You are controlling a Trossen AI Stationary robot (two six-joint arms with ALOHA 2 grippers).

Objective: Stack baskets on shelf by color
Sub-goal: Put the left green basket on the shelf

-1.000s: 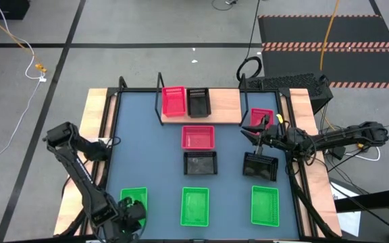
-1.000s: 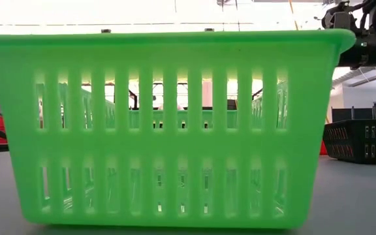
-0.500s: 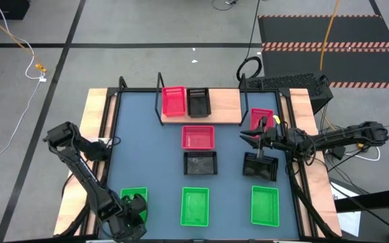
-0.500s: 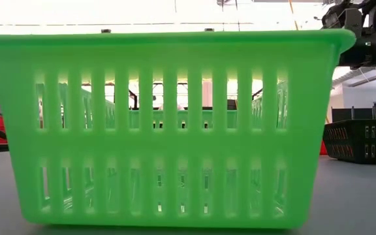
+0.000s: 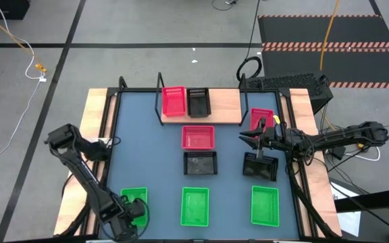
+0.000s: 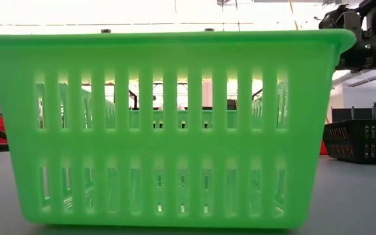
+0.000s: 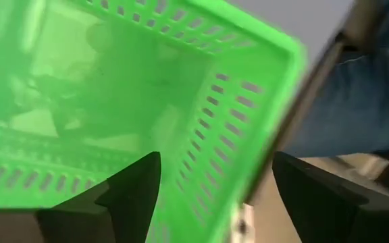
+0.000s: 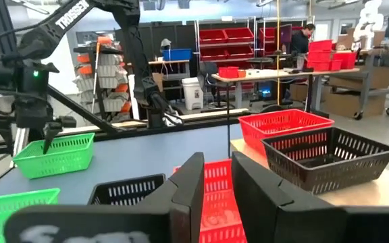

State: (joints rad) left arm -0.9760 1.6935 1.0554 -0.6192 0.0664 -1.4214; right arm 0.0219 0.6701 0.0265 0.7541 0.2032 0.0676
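Green basket [image 6: 168, 124], filling the frame: glossy, slightly see-through plastic, slotted walls. Black basket [image 8: 329, 156], right of frame: matt plastic mesh. Shelf [image 5: 225, 104], upper centre: pale smooth wood, thin black metal frame. Tabletop [image 5: 154, 155]: matt blue-grey.

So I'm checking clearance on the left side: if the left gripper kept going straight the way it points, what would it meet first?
Probably the green basket: the left gripper is open astride the basket's side wall, so it would likely slide down over that wall.
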